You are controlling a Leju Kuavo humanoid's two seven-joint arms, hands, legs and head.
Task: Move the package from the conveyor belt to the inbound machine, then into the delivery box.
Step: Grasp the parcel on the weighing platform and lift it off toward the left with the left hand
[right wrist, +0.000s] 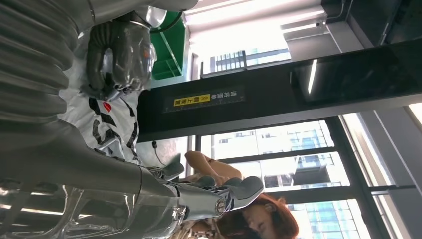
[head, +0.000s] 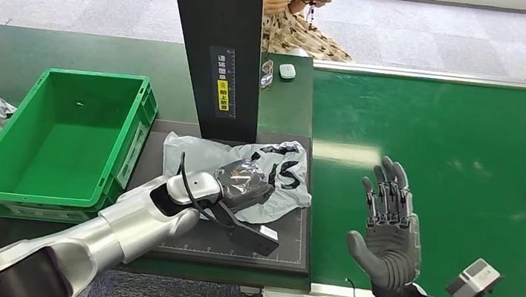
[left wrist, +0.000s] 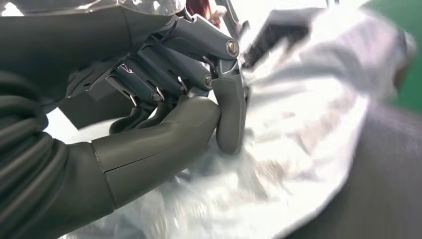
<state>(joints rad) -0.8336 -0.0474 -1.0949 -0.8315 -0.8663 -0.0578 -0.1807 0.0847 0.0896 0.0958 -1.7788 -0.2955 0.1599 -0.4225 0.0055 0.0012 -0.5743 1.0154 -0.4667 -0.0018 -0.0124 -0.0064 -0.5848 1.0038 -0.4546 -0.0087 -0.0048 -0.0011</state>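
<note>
- The package [head: 272, 172], a grey poly bag, lies on the inbound machine's dark pad [head: 285, 252], beside the green delivery box [head: 66, 141].
- The left robot hand [head: 245, 184] is closed on the bag's film (a thin pinch, judging by the wrist view).
- Lift it clear of the box rim, then release.
- The right robot hand [head: 386, 222] hovers empty, fingers spread, over the conveyor belt [head: 467, 164].

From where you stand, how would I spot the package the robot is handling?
Find the tall black post rising between the green crate and the green conveyor belt. At its foot lies a dark mat, and on that mat is the package, with the left hand resting on it. It is a crumpled silvery-white plastic bag with bold black marker strokes.
</note>
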